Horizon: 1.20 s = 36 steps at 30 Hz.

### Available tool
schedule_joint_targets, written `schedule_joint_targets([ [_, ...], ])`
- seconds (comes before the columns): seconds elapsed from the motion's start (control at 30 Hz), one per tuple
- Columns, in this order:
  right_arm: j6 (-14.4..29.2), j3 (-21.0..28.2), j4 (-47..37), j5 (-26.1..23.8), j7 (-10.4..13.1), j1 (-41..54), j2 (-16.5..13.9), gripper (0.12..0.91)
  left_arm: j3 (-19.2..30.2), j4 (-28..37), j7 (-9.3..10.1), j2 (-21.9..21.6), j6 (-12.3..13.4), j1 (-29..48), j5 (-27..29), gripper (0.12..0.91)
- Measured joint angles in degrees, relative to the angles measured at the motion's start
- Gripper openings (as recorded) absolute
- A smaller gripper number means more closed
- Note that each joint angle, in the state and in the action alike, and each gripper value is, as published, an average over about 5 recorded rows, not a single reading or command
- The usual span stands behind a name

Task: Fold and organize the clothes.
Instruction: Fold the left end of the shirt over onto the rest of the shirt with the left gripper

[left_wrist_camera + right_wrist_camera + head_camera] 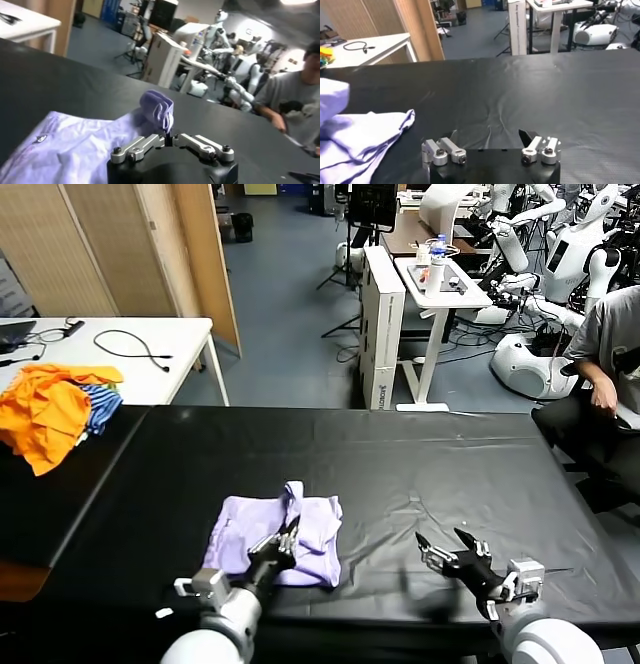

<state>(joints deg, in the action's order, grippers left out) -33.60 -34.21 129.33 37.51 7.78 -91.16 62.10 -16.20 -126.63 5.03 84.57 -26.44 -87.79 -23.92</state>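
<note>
T-shirt (300,529): you have it lying folded on the black desk (430,459), near the front edge, left of centre.
Left gripper (287,541): your fingers are pressed together, pinching a raised fold of the T-shirt.
Right gripper (447,544): your fingers are spread, empty, above bare desk right of the T-shirt.

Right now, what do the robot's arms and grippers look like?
Both arms end in rounded white wrist housings. The left gripper and right gripper have black bodies, black pointed fingertips and silver metal finger links with dark screws. No cables or markings show.
</note>
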Motion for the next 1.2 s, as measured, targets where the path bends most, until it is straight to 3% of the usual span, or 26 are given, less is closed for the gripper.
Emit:
schedule_joint_targets([
  [0.27, -0.5, 0.9, 0.4, 0.0, -0.4, 0.6, -0.3, 0.907, 1.6, 2.2, -0.15, 1.5, 0.8, 0.1, 3.2, 0.214],
  [0.37, -0.9, 1.6, 0.7, 0.0, -0.9, 1.1, -0.7, 0.907, 2.2, 2.9, -0.37, 2.2, 1.4, -0.1, 4.3, 0.352],
  [0.6, -0.8, 4.3, 1.6, 1.9, -2.1, 3.1, -3.0, 0.907, 2.6, 2.6, -1.07, 3.3, 2.7, -0.3, 4.4, 0.789],
  [0.7, 0.0, 6.6, 1.3, 2.4, -1.9, 5.0, -4.3, 0.907, 1.2, 1.8, -1.45, 2.9, 3.4, 0.2, 4.3, 0.886],
  [0.93, 2.9, 15.0, -1.8, 0.0, -1.3, 12.0, -4.9, 0.907, -5.6, 1.1, -1.96, -0.6, 4.5, 1.6, 4.1, 0.907],
  [1.2, 4.7, 25.3, -8.1, -4.4, -1.2, 19.2, -2.9, 0.907, -11.6, 1.9, -2.42, -4.4, 6.0, 1.4, 5.6, 0.907],
])
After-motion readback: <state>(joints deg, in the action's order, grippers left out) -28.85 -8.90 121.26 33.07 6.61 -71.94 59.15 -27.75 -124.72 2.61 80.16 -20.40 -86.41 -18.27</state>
